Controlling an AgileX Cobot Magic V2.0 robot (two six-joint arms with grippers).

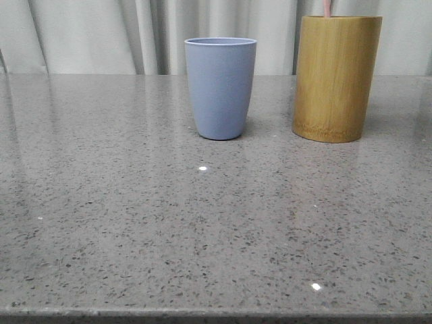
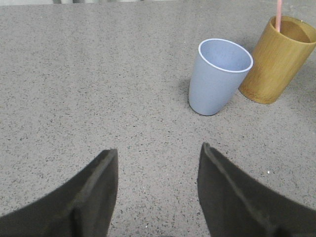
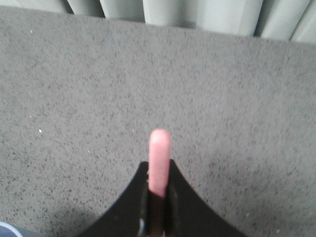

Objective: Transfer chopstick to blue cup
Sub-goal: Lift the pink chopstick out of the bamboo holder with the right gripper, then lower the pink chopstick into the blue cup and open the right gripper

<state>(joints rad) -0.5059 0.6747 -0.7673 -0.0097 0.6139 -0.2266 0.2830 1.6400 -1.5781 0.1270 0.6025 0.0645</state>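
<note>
The blue cup (image 1: 221, 88) stands upright and empty at the back middle of the table; it also shows in the left wrist view (image 2: 217, 76). A pale pink chopstick (image 1: 327, 8) rises out of the yellow-brown bamboo cylinder (image 1: 335, 77), also seen in the left wrist view (image 2: 279, 15). My right gripper (image 3: 159, 170) is shut on the chopstick (image 3: 160, 160), whose end sticks out past the fingertips. My left gripper (image 2: 158, 153) is open and empty over bare table, short of the blue cup. Neither gripper shows in the front view.
The grey speckled stone table (image 1: 135, 216) runs to a front edge at the bottom of the front view. Pale curtains (image 1: 101, 34) hang behind the table. The bamboo cylinder (image 2: 276, 61) stands right of the blue cup, with a clear gap between them.
</note>
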